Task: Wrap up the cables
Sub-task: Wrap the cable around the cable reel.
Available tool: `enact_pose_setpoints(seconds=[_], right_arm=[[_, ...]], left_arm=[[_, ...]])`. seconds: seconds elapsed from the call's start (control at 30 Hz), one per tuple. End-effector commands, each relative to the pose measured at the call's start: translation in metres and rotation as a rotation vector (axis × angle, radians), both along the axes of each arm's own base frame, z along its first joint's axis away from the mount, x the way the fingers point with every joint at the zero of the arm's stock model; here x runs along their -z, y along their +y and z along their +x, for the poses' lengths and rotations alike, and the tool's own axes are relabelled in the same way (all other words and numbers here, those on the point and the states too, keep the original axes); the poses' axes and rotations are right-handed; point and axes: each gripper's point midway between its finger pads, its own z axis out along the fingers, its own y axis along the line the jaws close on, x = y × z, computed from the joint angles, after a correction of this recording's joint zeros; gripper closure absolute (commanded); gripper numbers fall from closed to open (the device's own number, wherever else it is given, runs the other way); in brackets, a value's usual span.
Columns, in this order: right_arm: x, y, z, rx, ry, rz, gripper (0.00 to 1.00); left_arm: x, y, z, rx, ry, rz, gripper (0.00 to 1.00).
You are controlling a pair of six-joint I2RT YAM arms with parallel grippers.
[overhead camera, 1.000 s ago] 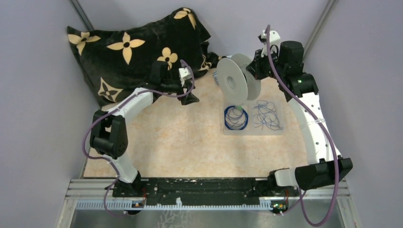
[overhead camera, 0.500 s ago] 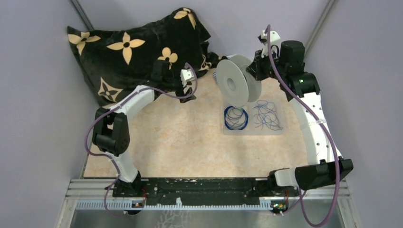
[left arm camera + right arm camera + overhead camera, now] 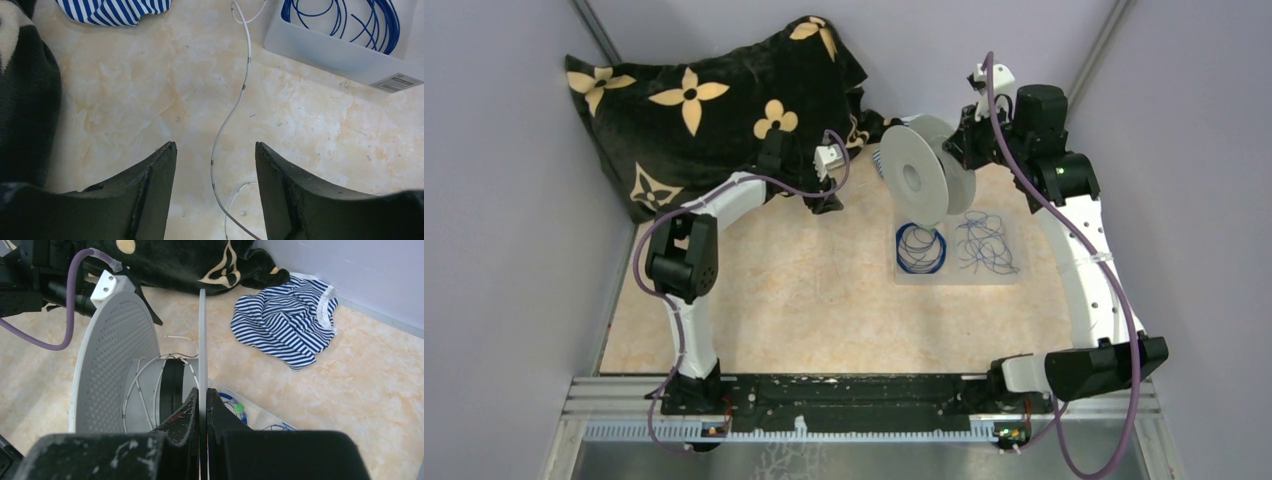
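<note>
A dark blue coil [image 3: 921, 248] with a green bit and a loose blue tangle [image 3: 986, 243] lie in a shallow white tray [image 3: 957, 277]. A thin whitish wire [image 3: 243, 85] snakes over the table and passes between the open fingers of my left gripper [image 3: 215, 147], which hovers above it left of the tray [image 3: 330, 50]. My right gripper [image 3: 202, 392] is shut on one flange of the pale spool [image 3: 115, 355], held upright over the tray's far edge. A few whitish turns [image 3: 142, 385] sit on its hub. The coil's green bit [image 3: 240, 407] shows below it.
A black blanket with gold flowers [image 3: 714, 90] is heaped at the back left. A blue-and-white striped cloth [image 3: 287, 322] lies by the back wall behind the spool [image 3: 919, 175]. My left gripper [image 3: 824, 188] is at the blanket's edge. Walls close in both sides.
My left arm has swung right and farther back, bringing its gripper closer to the spool. The right arm, spool and tray have not moved.
</note>
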Motion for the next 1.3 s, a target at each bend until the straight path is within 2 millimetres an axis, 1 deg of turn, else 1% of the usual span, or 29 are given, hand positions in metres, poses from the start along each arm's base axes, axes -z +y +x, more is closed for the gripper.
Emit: enact_pose_setpoints(seconds=[0.0,0.07,0.2,0.23,0.27,0.37,0.47,0.63,0.73,0.87,0.97,1.1,1.27], right_arm=[[-0.065,-0.003,-0.006,0.0,-0.192,0.039,1.0],[-0.067,-0.004,-0.005,0.008,-0.197,0.039,1.0],[-0.07,-0.005,-0.001,0.032,-0.202,0.06,1.0],[-0.071,-0.006,0.0,0.041,-0.205,0.067,1.0],[-0.072,-0.006,0.002,0.052,-0.205,0.074,1.0],[-0.076,-0.012,0.011,0.105,-0.208,0.089,1.0],[-0.081,-0.017,0.023,0.164,-0.215,0.108,1.0],[-0.085,-0.026,0.046,0.259,-0.223,0.146,1.0],[-0.083,-0.032,0.061,0.314,-0.229,0.151,1.0],[-0.076,-0.039,0.081,0.379,-0.229,0.142,1.0],[-0.067,-0.045,0.094,0.423,-0.226,0.129,1.0],[-0.054,-0.052,0.109,0.468,-0.223,0.097,1.0],[-0.04,-0.063,0.119,0.519,-0.236,0.039,1.0]], left_arm=[[-0.003,-0.008,0.003,0.008,0.035,-0.035,0.42],[-0.002,-0.008,0.001,0.011,0.047,-0.039,0.52],[0.001,-0.009,-0.009,0.034,0.068,-0.044,0.86],[0.002,-0.007,-0.012,0.04,0.07,-0.041,0.94],[0.003,-0.007,-0.016,0.05,0.071,-0.035,0.99],[0.004,-0.001,-0.028,0.078,0.057,0.006,1.0],[0.005,0.004,-0.047,0.128,0.034,0.066,1.0],[0.018,0.008,-0.088,0.239,0.009,0.203,1.0],[0.029,0.008,-0.12,0.31,0.007,0.295,1.0],[0.03,-0.005,-0.158,0.404,-0.032,0.38,1.0],[0.022,-0.02,-0.182,0.468,-0.063,0.4,1.0],[0.003,-0.043,-0.212,0.563,-0.121,0.399,1.0],[-0.028,-0.066,-0.246,0.668,-0.195,0.369,1.0]])
